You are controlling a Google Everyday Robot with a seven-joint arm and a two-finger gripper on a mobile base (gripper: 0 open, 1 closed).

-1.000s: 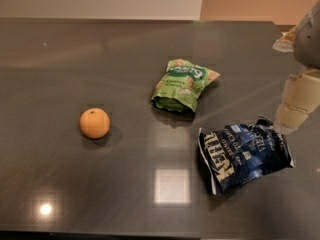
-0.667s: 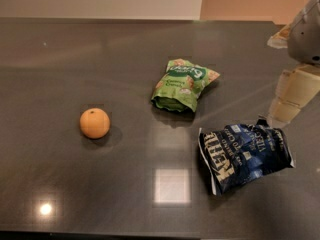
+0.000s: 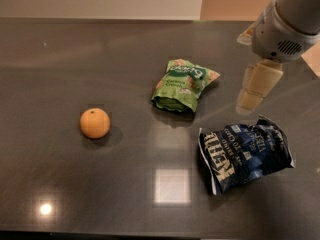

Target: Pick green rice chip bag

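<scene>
So, approach step, nothing grabbed yet. The gripper (image 3: 256, 84) hangs over the table (image 3: 75, 59) toward its right side, empty. It's fully open.

The green rice chip bag (image 3: 184, 85) lies flat near the gripper, on the side toward the table's middle, not touching it. The dark blue chip bag (image 3: 245, 154) sits just beside the gripper on the side nearer the camera, also w/o contact. The orange (image 3: 95, 123) is well beyond the green bag, on the side away from the gripper.

Next move, imo: shift sideways over the green bag, line up across its narrower width, drop down & close on the crinkly film. It needs care not to clip the blue bag, which lies close by.

Containers: only the two bags. Both look sealed & a bit puffy, so the contents aren't visible, and the chips on the green one are just printed pics. The orange lies loose on the table, in nothing.
</scene>
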